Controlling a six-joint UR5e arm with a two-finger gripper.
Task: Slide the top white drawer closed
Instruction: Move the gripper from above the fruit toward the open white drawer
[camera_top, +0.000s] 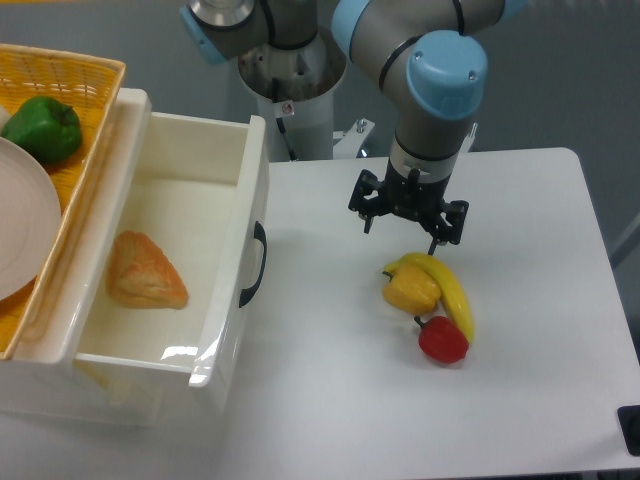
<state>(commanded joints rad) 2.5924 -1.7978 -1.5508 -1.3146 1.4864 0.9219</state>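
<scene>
Top white drawer (215, 270) sits pulled out at left of frame w/ a pastry (145, 272) inside. Gripper (408, 228) hangs center-right, jaws spread & holding nothing, above a banana (452, 292).

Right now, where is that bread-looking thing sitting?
In the camera view the bread lies at the left, on the floor of the pulled-out top white drawer, just below the yellow basket holding a green pepper.
</scene>
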